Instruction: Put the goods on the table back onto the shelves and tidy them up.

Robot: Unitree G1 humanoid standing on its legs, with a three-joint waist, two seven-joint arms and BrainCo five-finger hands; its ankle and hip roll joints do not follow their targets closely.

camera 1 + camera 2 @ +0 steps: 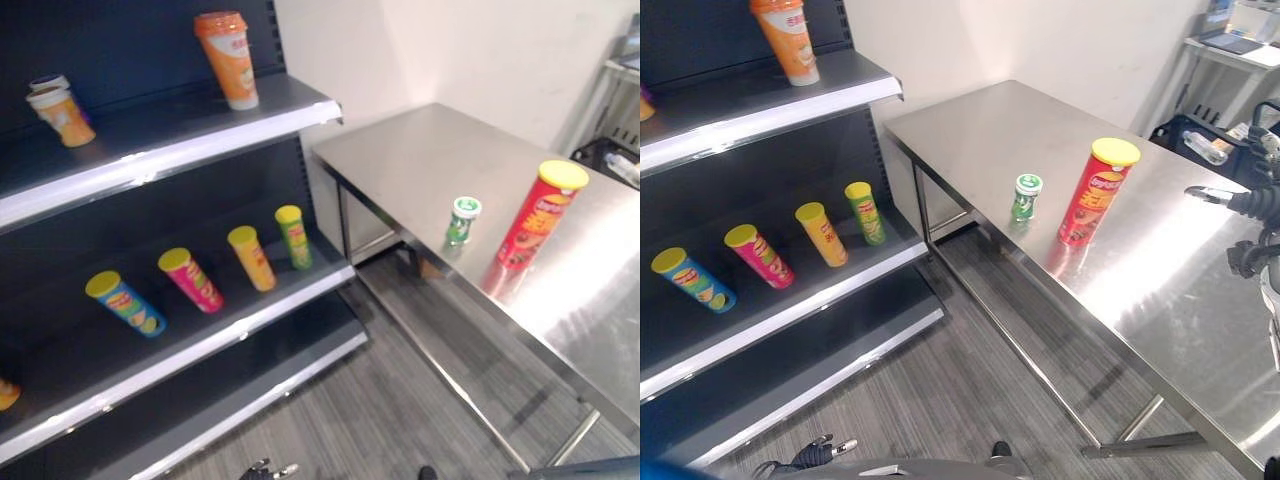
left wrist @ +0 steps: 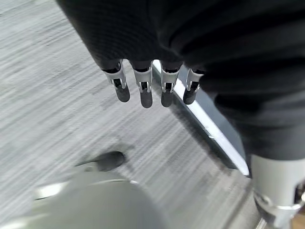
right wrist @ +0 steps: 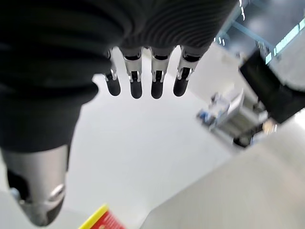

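The left (image 2: 143,88) hand hangs relaxed and the right (image 3: 143,78) is raised, both with fingers straight, holding nothing.

Left robot hand (image 2: 143,83) hanging low, fingers straight, empty; right robot hand (image 3: 143,76) raised, also empty

Steel table (image 1: 1160,300) bears red can (image 1: 1096,192) and green cup (image 1: 1025,196), apart.

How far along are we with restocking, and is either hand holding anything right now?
Four chip cans already lie on the middle shelf and cups stand on the upper one. Nothing is in hand: the left hand hangs open and the right hand is raised, open. The red can and small green can remain on the table.
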